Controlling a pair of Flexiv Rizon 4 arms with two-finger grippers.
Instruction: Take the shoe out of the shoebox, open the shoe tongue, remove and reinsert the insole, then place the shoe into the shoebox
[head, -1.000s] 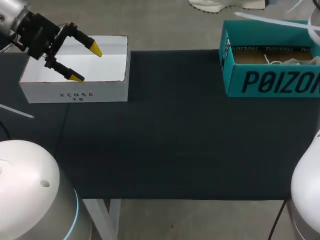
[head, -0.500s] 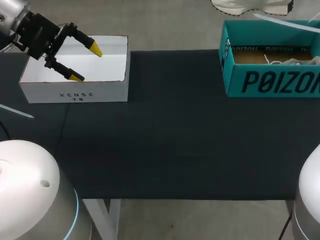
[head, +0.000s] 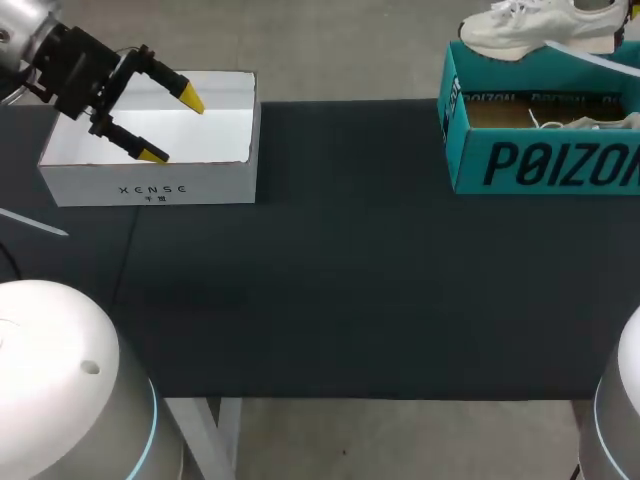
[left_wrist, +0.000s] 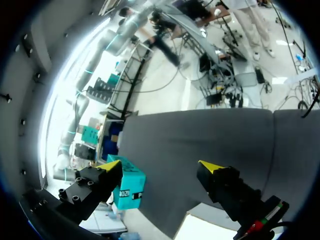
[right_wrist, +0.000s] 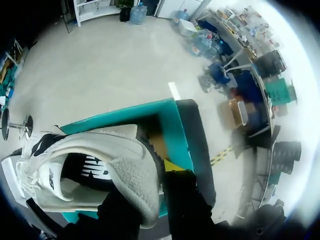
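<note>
Off-white laced shoe (head: 540, 28), dark-lined, held above the teal shoebox (head: 540, 165) with the right jaws clamped on its heel. A pale laced item (head: 595, 122) lies inside; left jaws stand apart over a white box (head: 150, 185).

Dark matte table (head: 350, 260); pale grey floor (head: 340, 45) around it; even light

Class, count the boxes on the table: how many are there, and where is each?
2. A white box sits at the table's far left; a teal shoebox sits at the far right, a shoe held above it. No others show.
</note>
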